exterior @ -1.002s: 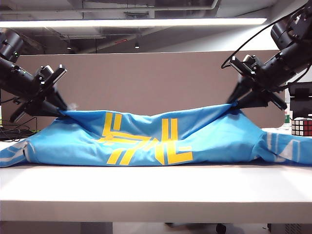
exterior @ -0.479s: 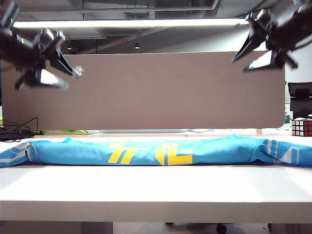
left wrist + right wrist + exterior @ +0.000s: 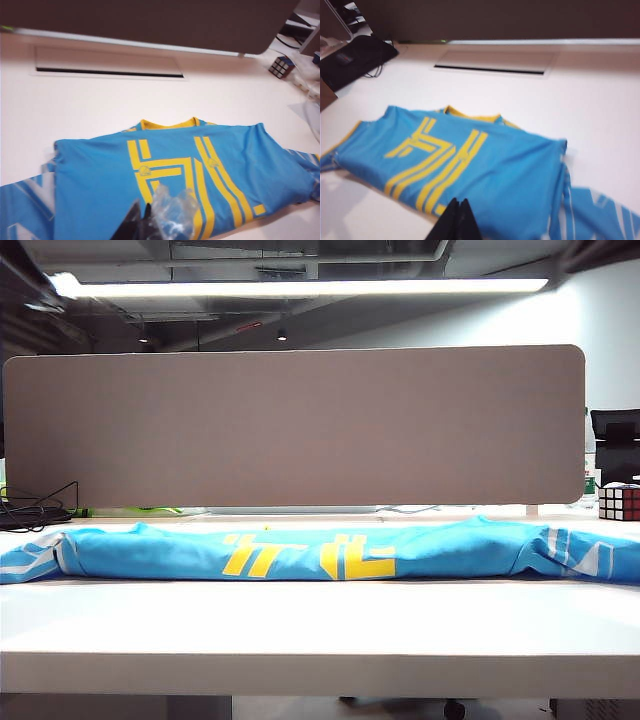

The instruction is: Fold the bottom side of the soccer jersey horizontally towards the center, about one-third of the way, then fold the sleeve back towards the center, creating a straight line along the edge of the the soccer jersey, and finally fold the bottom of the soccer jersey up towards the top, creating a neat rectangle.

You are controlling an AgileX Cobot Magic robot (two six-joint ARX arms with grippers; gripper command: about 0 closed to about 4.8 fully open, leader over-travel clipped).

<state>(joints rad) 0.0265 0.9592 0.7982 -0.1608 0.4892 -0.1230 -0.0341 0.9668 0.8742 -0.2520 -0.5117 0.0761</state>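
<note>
The soccer jersey [image 3: 300, 550] lies flat across the table as a long sky-blue band with yellow lettering, and its sleeves stick out at both ends. Both arms show only partly, in the top corners of the exterior view. In the left wrist view my left gripper [image 3: 142, 203] hangs high above the jersey [image 3: 100, 175], shut and holding nothing, with crinkled clear wrap [image 3: 175, 210] on one finger. My right gripper [image 3: 459, 199] is also shut and empty, well above the jersey [image 3: 510, 175]. The yellow collar shows at the far edge in both wrist views.
A Rubik's cube [image 3: 619, 502] stands at the back right of the table [image 3: 320, 625]. A tall brown partition [image 3: 300, 425] closes off the rear. Black cables [image 3: 35, 510] lie at the back left. A cable slot [image 3: 110, 62] sits in the tabletop behind the jersey.
Both grippers let go of the jersey's raised edge, lifted up to the top corners of the exterior view, and shut. The jersey dropped into a flat folded band.
</note>
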